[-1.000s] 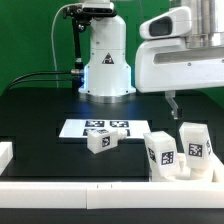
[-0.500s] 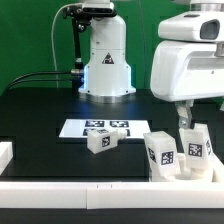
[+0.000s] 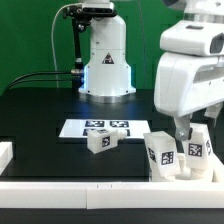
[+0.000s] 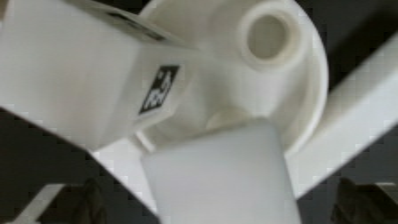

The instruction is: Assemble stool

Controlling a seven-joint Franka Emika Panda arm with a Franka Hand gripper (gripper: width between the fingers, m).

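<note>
Three white stool legs with black-and-white tags show in the exterior view. One lies on its side [image 3: 99, 141] by the marker board, and two stand at the right [image 3: 160, 153] [image 3: 196, 150]. My gripper [image 3: 185, 128] hangs just above the two standing legs. In the wrist view the gripper [image 4: 210, 208] is open, with dark fingertips [image 4: 43, 205] at both sides. A white leg [image 4: 214, 175] lies between them with gaps on both sides. Beyond it are a tagged leg [image 4: 107, 80] and the round seat disc [image 4: 267, 45] with a hole.
The marker board [image 3: 118, 125] lies flat in the middle of the black table. White border rails run along the front [image 3: 80, 187] and the exterior view's left [image 3: 5, 153]. The arm's base [image 3: 105, 60] stands at the back.
My hand has come down and shifted toward the two standing legs at the exterior view's right. The legs have not moved.
</note>
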